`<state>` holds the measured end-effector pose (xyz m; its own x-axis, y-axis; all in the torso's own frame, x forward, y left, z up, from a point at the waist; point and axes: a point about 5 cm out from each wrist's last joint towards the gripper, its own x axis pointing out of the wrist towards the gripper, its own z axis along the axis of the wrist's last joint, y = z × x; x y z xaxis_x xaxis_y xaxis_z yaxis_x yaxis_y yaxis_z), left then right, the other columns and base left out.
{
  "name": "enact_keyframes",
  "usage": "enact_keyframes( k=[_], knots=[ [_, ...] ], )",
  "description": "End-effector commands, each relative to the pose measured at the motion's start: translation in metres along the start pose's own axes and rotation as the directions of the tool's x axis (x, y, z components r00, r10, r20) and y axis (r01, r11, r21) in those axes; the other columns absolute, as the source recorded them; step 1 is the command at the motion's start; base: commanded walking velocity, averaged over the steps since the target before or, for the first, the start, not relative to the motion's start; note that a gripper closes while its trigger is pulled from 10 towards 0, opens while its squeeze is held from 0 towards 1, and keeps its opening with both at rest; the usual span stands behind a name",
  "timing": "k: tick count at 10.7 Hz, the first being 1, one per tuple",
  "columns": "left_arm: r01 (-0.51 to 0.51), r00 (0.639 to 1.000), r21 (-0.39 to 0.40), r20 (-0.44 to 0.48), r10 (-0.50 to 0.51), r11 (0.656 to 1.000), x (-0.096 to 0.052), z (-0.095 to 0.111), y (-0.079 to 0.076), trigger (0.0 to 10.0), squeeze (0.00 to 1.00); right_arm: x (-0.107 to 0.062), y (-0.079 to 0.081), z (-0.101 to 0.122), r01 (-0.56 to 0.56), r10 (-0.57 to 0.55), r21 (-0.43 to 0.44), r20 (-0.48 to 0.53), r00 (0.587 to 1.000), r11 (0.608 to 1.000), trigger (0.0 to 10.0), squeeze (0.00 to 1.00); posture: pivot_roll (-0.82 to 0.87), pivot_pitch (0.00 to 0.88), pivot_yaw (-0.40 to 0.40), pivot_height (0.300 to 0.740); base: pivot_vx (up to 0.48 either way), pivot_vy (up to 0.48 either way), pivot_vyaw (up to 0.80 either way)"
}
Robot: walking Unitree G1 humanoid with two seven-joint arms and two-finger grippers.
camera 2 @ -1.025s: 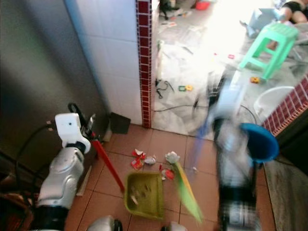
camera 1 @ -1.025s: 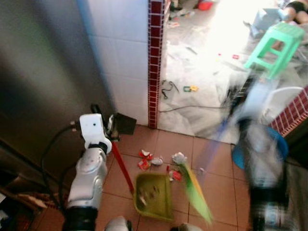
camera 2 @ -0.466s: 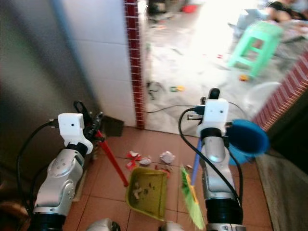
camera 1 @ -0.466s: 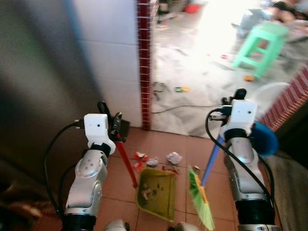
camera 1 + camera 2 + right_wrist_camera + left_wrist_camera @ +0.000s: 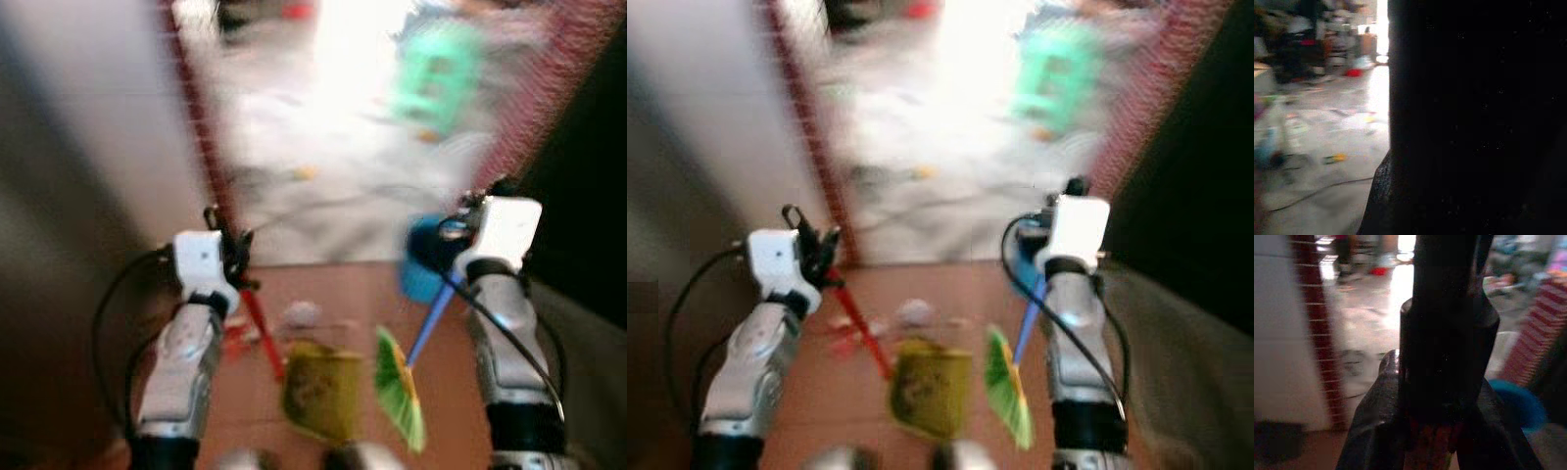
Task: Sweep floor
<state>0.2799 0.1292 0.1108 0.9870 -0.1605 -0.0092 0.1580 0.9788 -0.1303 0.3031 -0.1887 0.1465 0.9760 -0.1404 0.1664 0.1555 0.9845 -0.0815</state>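
Note:
The whole picture is blurred. A yellow-green dustpan (image 5: 318,390) rests on the terracotta tiles, and its red handle (image 5: 263,333) rises to my left gripper (image 5: 235,257), which is shut on it. In the left wrist view the black fingers (image 5: 1376,426) clamp the red handle (image 5: 1430,445). My right gripper (image 5: 470,217) is shut on the blue handle (image 5: 431,323) of a broom, whose green bristles (image 5: 400,390) hang just right of the dustpan. A white crumpled scrap (image 5: 302,313) and red bits of litter (image 5: 235,338) lie beyond the dustpan.
A blue bucket (image 5: 426,264) stands close behind the broom handle. A white wall with a dark-red tile edge (image 5: 201,147) is on the left, a dark brick-trimmed wall (image 5: 549,98) on the right. Beyond lies a bright grey floor with a green stool (image 5: 436,78).
The camera has swung to the right and the picture has blurred. A second ago my right arm was moving fast; now it moves more slowly. Both grippers keep their hold.

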Motion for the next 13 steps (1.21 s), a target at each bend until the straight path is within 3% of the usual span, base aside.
enact_keyframes(
  k=[1, 4, 8, 10, 12, 13],
  knots=[
    [0.008, 0.999, -0.002, 0.051, -0.008, 1.0, 0.001, 0.011, 0.0, 10.0, 0.0, 0.001, 0.004, 0.008, -0.012, 0.013, -0.006, 0.035, 0.999, 1.0, 10.0, 0.0, -0.07, 0.01, 0.014, 0.74, 0.0, -0.368, -0.41],
    [0.006, 0.999, -0.004, 0.05, -0.006, 1.0, 0.001, 0.011, 0.0, 10.0, 0.0, 0.001, 0.004, 0.007, -0.017, 0.017, -0.001, 0.031, 0.999, 1.0, 10.0, 0.0, -0.07, 0.006, 0.014, 0.74, 0.0, -0.339, 0.0],
    [-0.051, 0.996, -0.024, 0.067, 0.053, 0.998, 0.003, 0.014, 0.009, 10.0, 0.0, 0.002, 0.007, 0.01, -0.041, 0.04, 0.024, 0.039, 0.998, 0.999, 10.0, 0.0, -0.07, 0.0, 0.014, 0.74, 0.0, 0.0, 0.0],
    [-0.103, 0.988, -0.013, 0.11, 0.104, 0.995, 0.004, 0.025, 0.019, 10.0, 0.0, 0.006, 0.011, 0.015, -0.052, 0.05, 0.039, 0.047, 0.998, 0.998, 10.0, 0.0, -0.07, 0.0, 0.012, 0.74, 0.0, 0.0, 0.0],
    [-0.19, 0.967, -0.036, 0.166, 0.194, 0.981, 0.005, 0.041, 0.036, 10.0, 0.0, 0.005, 0.009, 0.003, -0.025, 0.025, -0.016, -0.005, 1.0, 1.0, 10.0, 0.0, -0.07, 0.0, 0.01, 0.74, 0.0, 0.0, 0.0],
    [-0.207, 0.958, -0.049, 0.192, 0.213, 0.977, 0.006, 0.05, 0.041, 10.0, 0.0, 0.003, 0.011, 0.001, -0.067, 0.067, -0.013, -0.009, 0.998, 0.998, 10.0, 0.0, -0.07, 0.0, 0.007, 0.74, 0.0, 0.0, 0.0]
  ],
)
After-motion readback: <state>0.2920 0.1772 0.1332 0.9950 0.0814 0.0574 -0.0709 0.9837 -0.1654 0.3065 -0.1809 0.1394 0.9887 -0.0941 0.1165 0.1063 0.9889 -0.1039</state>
